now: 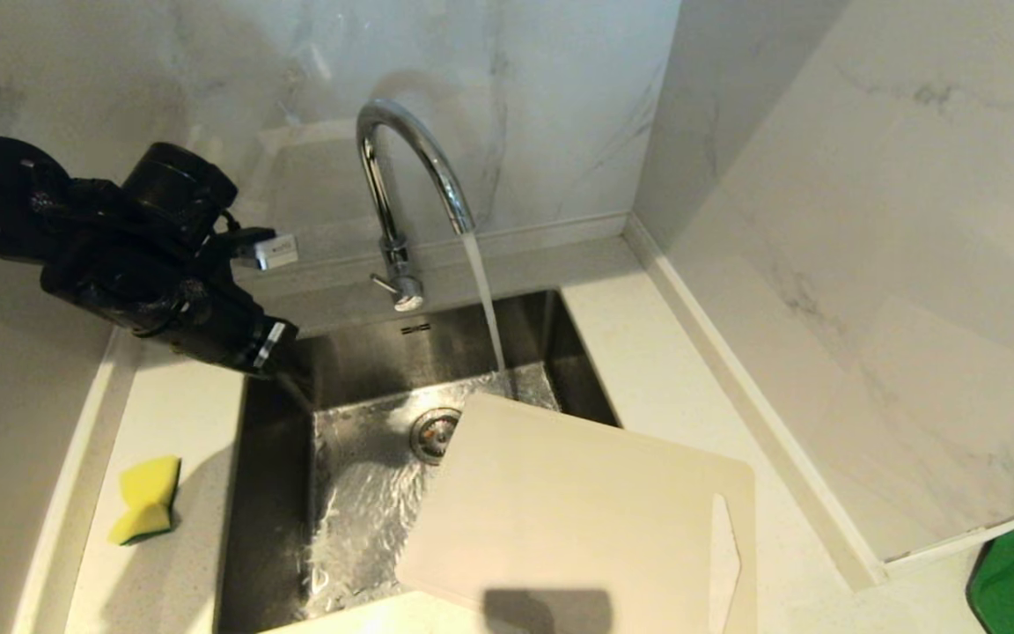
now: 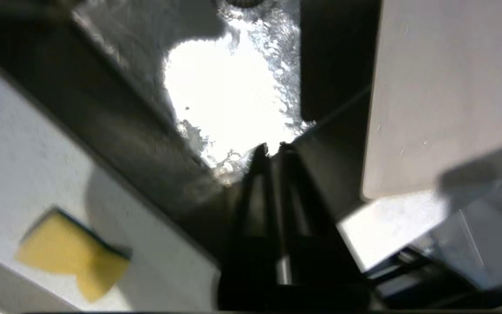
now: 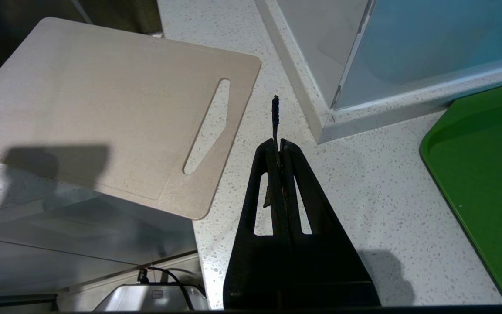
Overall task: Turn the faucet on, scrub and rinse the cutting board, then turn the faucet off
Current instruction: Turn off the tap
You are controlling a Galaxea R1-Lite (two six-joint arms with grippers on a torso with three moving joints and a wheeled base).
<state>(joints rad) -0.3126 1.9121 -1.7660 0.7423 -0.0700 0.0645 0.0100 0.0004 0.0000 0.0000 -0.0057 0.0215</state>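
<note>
Water is seen running from the faucet (image 1: 410, 167), which stands behind the sink (image 1: 278, 493), at the middle of its back rim; the stream lands in the basin just behind the drain (image 1: 434, 433). The cutting board (image 1: 577, 519) is laid slanted over the sink's front right corner, partly across the basin and partly on the countertop (image 1: 674, 387) to the sink's right, with its slot handle on the end away from the basin. In the right wrist view the same cutting board (image 3: 103, 109) is shown flat, slot toward the gripper.

The left gripper (image 2: 273, 150) is held above the sink's left rear part, fingers pressed together, nothing gripped; wet basin floor is seen past its tips. The left arm (image 1: 120, 255) is seen over the sink's left back corner.

A yellow-green sponge (image 1: 148, 498) is lying on the counter left of the sink, untouched.

The right gripper (image 3: 279, 144) is parked over the countertop right of the sink, closed, empty, beside the board's slot end. A green tray (image 3: 486, 174) is found further right.
</note>
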